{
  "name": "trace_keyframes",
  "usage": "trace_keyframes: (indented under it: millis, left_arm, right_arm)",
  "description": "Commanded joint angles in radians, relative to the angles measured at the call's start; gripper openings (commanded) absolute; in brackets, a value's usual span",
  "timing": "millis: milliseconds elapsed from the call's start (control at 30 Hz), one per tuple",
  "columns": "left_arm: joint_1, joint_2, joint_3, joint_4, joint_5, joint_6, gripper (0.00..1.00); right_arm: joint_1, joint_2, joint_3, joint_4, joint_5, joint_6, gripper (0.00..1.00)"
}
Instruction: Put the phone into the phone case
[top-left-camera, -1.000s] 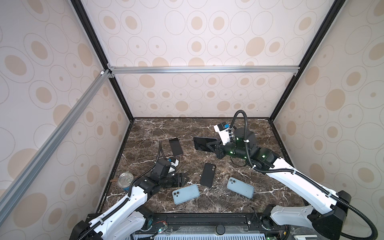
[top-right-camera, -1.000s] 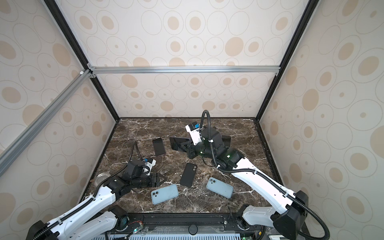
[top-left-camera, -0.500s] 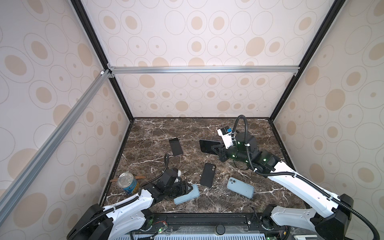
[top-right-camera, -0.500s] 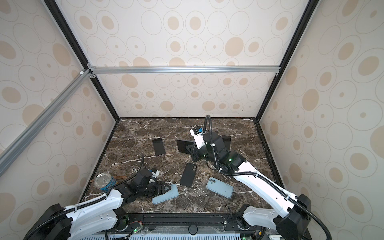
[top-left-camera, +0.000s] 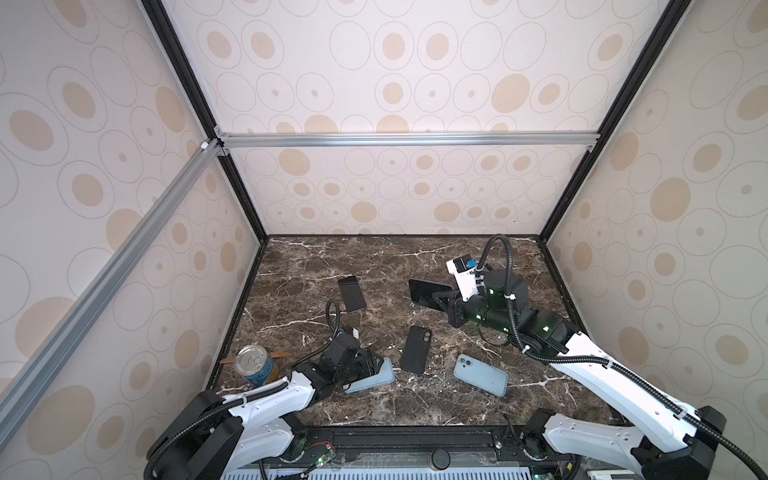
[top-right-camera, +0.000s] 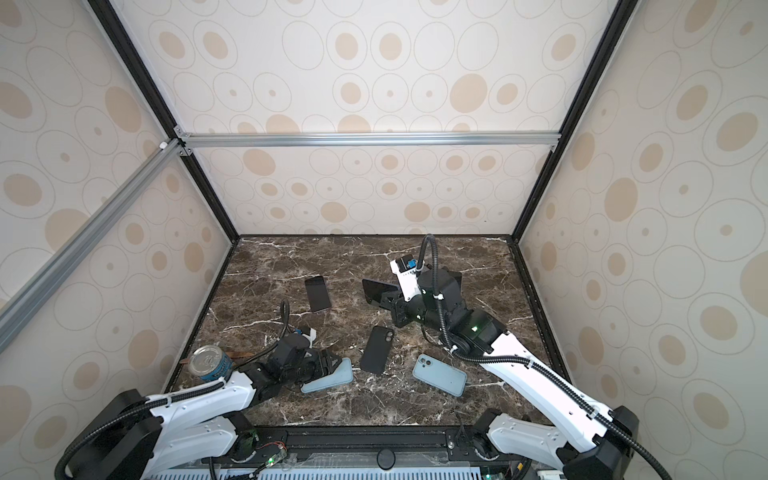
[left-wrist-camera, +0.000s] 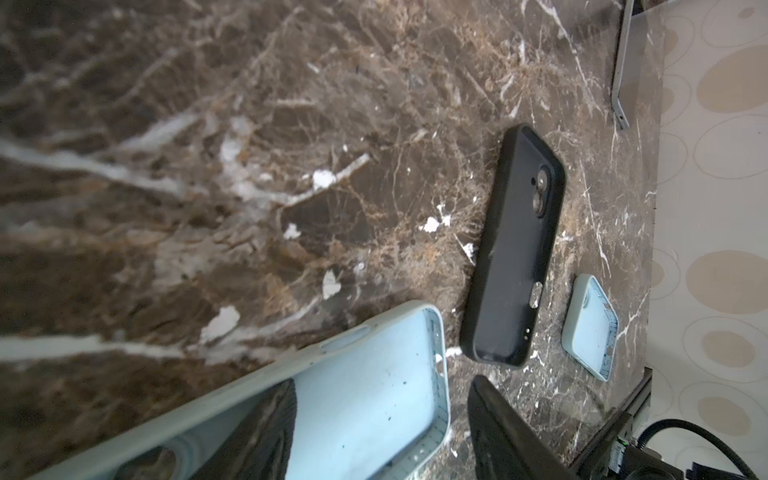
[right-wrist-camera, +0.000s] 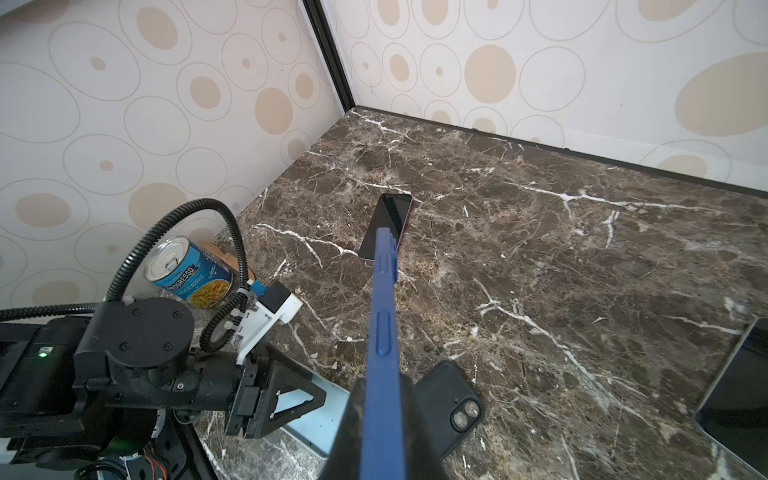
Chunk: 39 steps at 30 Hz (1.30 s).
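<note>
My right gripper (top-left-camera: 442, 301) (right-wrist-camera: 384, 399) is shut on the blue phone (top-left-camera: 428, 293) (right-wrist-camera: 384, 299) and holds it on edge above the middle of the marble floor. The light blue phone case (top-left-camera: 376, 376) (left-wrist-camera: 365, 374) lies open side up at the front left. My left gripper (top-left-camera: 365, 365) (left-wrist-camera: 382, 384) sits low at the case's near end, jaws apart. One finger (left-wrist-camera: 257, 432) is inside the case. The other finger (left-wrist-camera: 498, 428) is outside its wall. The case's camera end is mostly hidden under that gripper in both top views.
A black case (top-left-camera: 415, 349) lies open side up at the front middle, a second light blue one (top-left-camera: 481, 375) to its right. A dark phone (top-left-camera: 351, 293) lies screen up further back. A soup can (top-left-camera: 254, 365) stands by the left wall. Another dark device (right-wrist-camera: 739, 399) lies behind my right arm.
My left arm dropped, bringing its jaws onto the light blue case and uncovering more of the soup can. My right gripper carried the phone slightly to the right.
</note>
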Motion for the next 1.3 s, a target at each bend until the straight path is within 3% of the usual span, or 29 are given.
trace_keyframes:
  millis: [0,433,733,900,1033,1100,1267]
  left_arm:
    - [0.005,0.078,0.048,0.051,-0.039,0.065,0.65]
    - [0.007,0.231,0.043,0.322,-0.138,-0.056,0.63]
    - [0.006,0.224,0.020,0.431,-0.193,-0.159,0.64]
    - [0.007,0.015,0.053,0.293,-0.242,-0.109,0.67]
    - [0.047,-0.193,0.081,0.086,-0.296,-0.006,0.73]
    - [0.108,-0.260,0.083,0.008,-0.276,0.055,0.73]
    - [0.334,-0.312,0.085,-0.125,-0.113,0.194,0.73]
  right_arm:
    - [-0.005,-0.020,-0.005,0.018,0.014,-0.004,0.00]
    - [-0.005,-0.039,0.004,-0.019,0.021,0.046,0.00]
    - [-0.004,-0.010,0.014,-0.036,0.024,0.112,0.00]
    - [-0.003,0.024,0.000,0.020,-0.056,0.226,0.00]
    - [0.033,0.080,-0.019,0.056,-0.028,0.368,0.00]
    - [0.073,0.115,-0.047,0.101,0.002,0.423,0.00]
    - [0.125,0.252,-0.164,0.311,-0.067,0.621,0.00]
